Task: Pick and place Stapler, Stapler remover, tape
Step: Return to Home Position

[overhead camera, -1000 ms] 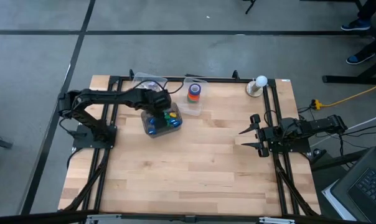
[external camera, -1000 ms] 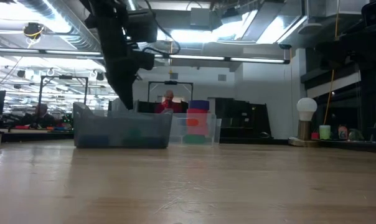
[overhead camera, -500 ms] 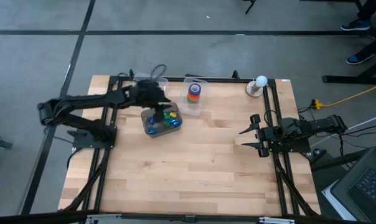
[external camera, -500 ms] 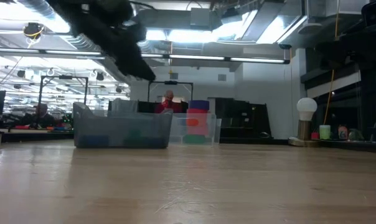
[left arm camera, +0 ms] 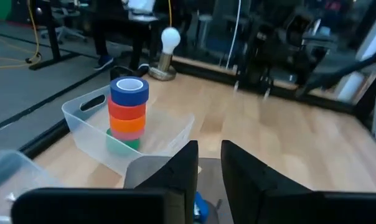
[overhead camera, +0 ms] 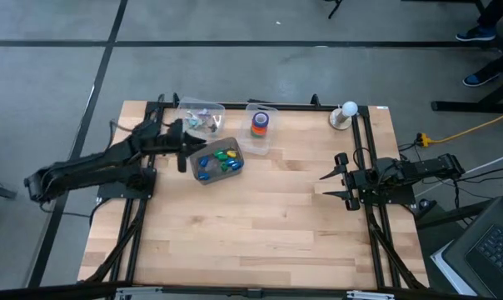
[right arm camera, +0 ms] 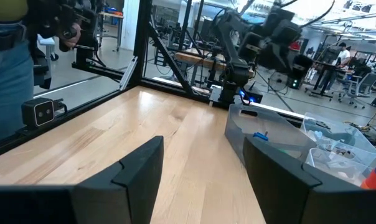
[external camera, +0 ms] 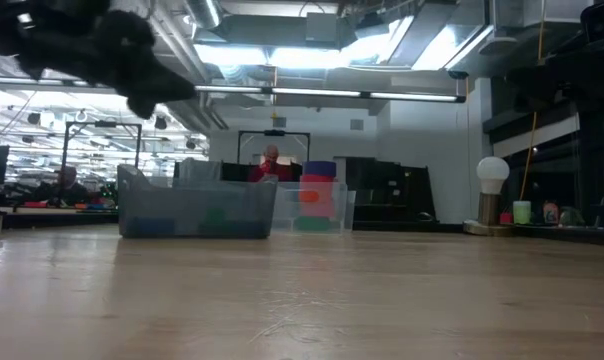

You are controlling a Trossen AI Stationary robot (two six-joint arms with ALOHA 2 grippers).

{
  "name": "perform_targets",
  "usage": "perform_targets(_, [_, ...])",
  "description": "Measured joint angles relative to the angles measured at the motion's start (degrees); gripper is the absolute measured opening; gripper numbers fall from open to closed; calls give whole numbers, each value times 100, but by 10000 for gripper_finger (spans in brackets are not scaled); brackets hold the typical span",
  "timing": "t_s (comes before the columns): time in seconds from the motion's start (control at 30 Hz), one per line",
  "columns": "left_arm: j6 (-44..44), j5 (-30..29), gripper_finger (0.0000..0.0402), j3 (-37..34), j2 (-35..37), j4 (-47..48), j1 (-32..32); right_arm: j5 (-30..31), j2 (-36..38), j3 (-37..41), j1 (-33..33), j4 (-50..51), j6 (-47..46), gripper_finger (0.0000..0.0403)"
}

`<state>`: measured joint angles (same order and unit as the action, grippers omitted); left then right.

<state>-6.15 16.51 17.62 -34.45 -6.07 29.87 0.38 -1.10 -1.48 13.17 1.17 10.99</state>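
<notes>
Left gripper (overhead camera: 181,155), narrowly parted, hovers beside the bin (overhead camera: 203,180) near the rear edge of the table (overhead camera: 260,237). Tape (overhead camera: 260,123) stands stacked in the neighbouring tray (overhead camera: 256,147). Right gripper (overhead camera: 336,180) rests wide at the right edge.

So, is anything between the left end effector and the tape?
Yes. A corner of the stapler bin lies ahead of the left end effector, and the near wall of the clear tray fronts the tape.

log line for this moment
left gripper narrowly parted, beside bin | right gripper open, at right side | tape stacked in clear tray
</notes>
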Motion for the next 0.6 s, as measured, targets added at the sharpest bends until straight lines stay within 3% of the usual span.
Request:
perform_targets(0.27, [-690, 11, 41, -774, 1707, 480, -24, 0, 0, 0, 2, 0, 1, 225])
perform_targets(0.6, [-678, 161, 5, -850, 2972, 1928, -258, 0, 0, 0, 1, 1, 0, 225])
